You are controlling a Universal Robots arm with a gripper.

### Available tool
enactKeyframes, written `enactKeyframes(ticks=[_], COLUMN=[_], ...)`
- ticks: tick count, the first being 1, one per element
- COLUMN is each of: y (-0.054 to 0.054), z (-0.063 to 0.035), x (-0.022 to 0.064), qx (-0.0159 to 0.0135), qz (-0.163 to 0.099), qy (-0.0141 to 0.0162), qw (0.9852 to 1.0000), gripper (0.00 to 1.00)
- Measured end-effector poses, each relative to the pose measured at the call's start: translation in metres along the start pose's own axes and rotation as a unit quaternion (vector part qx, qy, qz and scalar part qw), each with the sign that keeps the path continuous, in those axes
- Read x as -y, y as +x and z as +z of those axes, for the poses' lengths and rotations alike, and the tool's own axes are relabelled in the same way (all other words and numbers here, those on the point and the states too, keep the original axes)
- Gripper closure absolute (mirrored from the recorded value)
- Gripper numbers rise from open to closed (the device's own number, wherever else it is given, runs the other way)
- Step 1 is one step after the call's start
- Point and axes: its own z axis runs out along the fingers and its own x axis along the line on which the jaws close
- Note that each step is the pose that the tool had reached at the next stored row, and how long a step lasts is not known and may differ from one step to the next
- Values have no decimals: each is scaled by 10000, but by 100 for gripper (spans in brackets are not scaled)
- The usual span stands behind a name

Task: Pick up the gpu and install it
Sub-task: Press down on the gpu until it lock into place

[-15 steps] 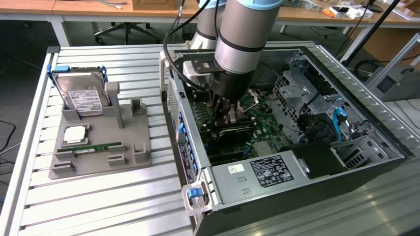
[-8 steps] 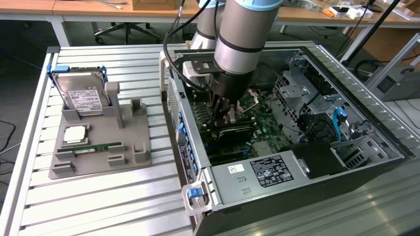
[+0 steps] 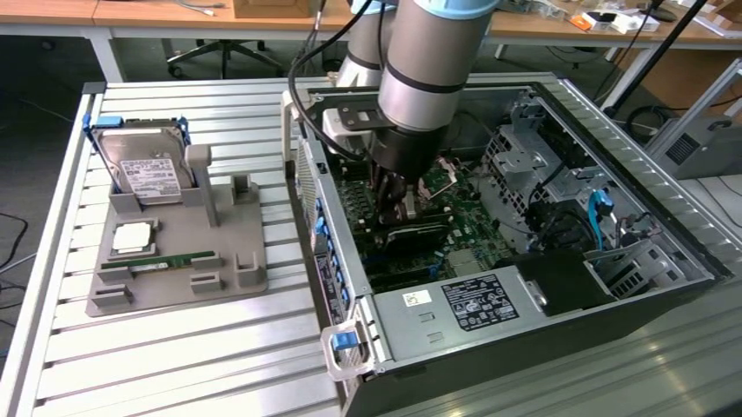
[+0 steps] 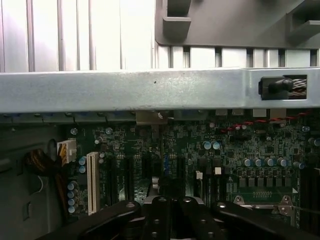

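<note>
Looks like a robotics lab or workshop: open PC tower [image 3: 510, 217] sitting on a slatted aluminium workbench [image 3: 174, 347], office chair [image 3: 221, 54] and wooden desks [image 3: 69, 10] with cables at the far side.

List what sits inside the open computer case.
Inside the computer case: green motherboard, silver power supply, drive cage, blue cable. The shut pincer reaches in, covering the board beneath it.
</note>
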Motion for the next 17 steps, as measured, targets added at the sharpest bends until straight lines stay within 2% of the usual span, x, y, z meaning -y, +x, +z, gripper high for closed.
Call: enactKeyframes(ticks=[3, 8, 12, 17], y=[-9, -1, 9, 37], z=[-43, -236, -269, -264], x=[3, -6, -45, -188], qx=[21, 12, 12, 13], qz=[1, 0, 1, 2], qy=[12, 7, 19, 54], qw=[10000, 10000, 10000, 10000], gripper=[89, 89, 89, 89])
